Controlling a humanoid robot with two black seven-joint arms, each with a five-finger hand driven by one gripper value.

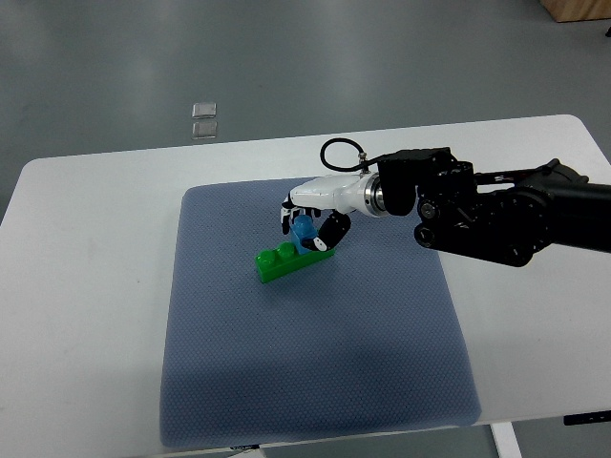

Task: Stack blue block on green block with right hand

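White surface [76, 286], grey mat [315, 363]: we noted right robot hand [310, 224] pinching blue block [305, 232] directly over green block's [286, 260] right end.

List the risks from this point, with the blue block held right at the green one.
1. The right hand holds the blue block over the green block's far end, so pressing there could tip or slide the green block on the mat.
2. The fingers hide the contact, so stud alignment cannot be confirmed; a misaligned blue block could drop on release.
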